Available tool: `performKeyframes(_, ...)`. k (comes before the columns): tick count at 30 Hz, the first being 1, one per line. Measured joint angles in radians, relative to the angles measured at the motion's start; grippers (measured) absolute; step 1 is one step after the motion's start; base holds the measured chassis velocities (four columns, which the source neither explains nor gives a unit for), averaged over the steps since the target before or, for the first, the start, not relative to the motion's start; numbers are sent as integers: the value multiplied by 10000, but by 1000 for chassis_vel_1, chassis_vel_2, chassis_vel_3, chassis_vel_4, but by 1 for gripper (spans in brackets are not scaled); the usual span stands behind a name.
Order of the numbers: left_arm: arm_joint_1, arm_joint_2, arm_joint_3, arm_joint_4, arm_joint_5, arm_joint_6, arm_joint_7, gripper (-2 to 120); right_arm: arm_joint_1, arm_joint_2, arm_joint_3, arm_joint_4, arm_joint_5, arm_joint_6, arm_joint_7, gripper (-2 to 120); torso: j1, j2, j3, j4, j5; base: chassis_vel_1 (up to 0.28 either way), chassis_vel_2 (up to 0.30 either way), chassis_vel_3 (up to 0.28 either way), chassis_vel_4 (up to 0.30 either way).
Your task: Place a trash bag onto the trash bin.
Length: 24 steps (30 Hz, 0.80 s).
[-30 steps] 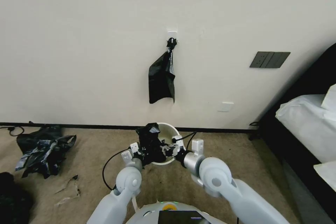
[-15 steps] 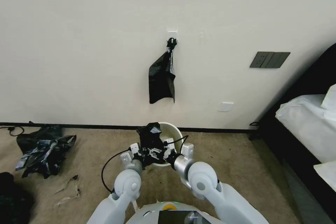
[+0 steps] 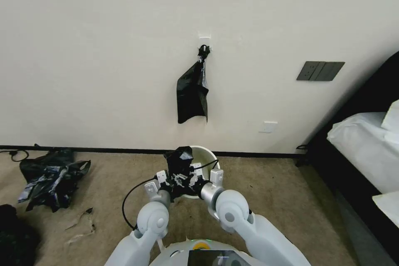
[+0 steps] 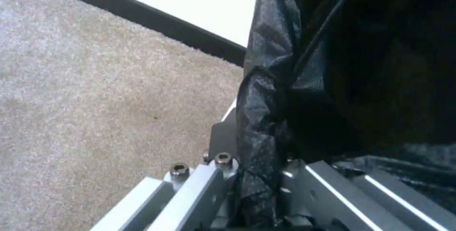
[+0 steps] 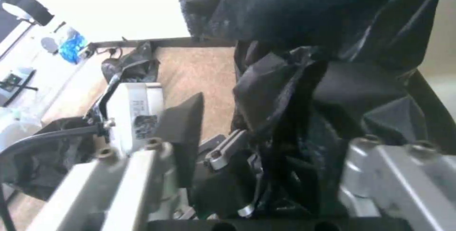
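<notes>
Bag-gathering seems to be the step in hand: the left gripper (image 3: 169,178) is clamped on a fold of the trash bag (image 3: 179,165), whose crumpled black plastic rises just above it. The right gripper (image 3: 192,177) sits close beside the left one, with its fingers spread and bag plastic lying between them in the right wrist view; no pinch is made there yet. Just beyond both grippers stands the trash bin (image 3: 208,153) on the carpet, the bag bunched over its near rim. Next, I judge, the right gripper needs its own hold on an opposite edge, so the bag's mouth can be pulled apart over the rim.
</notes>
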Motion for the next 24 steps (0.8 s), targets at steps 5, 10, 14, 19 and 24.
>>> performKeyframes(5, 0, -13, 25, -2, 2, 0, 20, 1, 110, 56, -38, -116, 224, -1, 202, 28, 0, 0, 0, 0, 0, 0, 0, 0, 0)
performKeyframes(10, -1, -46, 46, 2, 42, -5, 39, 1, 134, 73, -65, -193, 279, 50, 295, 12, 0, 0, 0, 0, 0, 0, 0, 0, 0)
performKeyframes(14, -24, -46, 52, 28, 103, -46, 81, 1, 134, 56, -72, -209, 278, 107, 342, 0, 0, 0, 0, 0, 0, 0, 0, 0, 0)
performKeyframes(19, -56, -49, 52, 46, 133, -153, 109, 1, 123, -29, -70, -137, 275, 140, 365, 0, 0, 0, 0, 0, 1, 0, 0, 0, 0)
performKeyframes(24, -56, -57, 14, 58, 217, -267, 156, 1, 103, -333, 17, 5, 277, 163, 370, 0, 0, 0, 0, 0, 1, 0, 0, 0, 0)
